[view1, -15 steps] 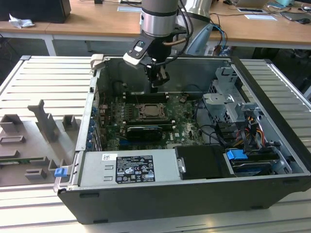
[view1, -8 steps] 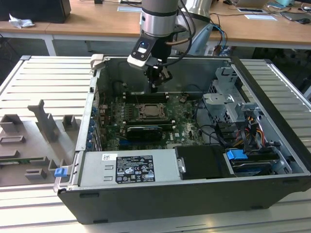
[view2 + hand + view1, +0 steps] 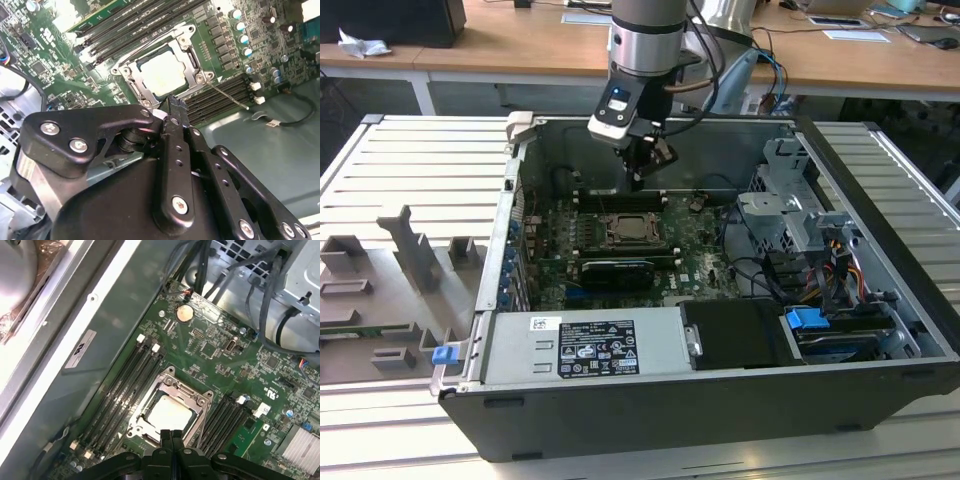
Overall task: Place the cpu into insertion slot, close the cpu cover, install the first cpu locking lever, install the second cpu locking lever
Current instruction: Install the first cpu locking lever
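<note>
Cpu, pale silver square chip (image 3: 170, 415), is seated in the dark metal-rimmed insertion slot (image 3: 618, 238), seemingly pinned by the silvery windowed cpu cover (image 3: 184, 390); the black gripper (image 3: 171, 433) is held above, fingers closed on nothing.

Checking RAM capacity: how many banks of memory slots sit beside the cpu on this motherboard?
2. One bank lies between the cpu and the case wall; the other is on the cpu's opposite side. The gripper may hide more.
</note>
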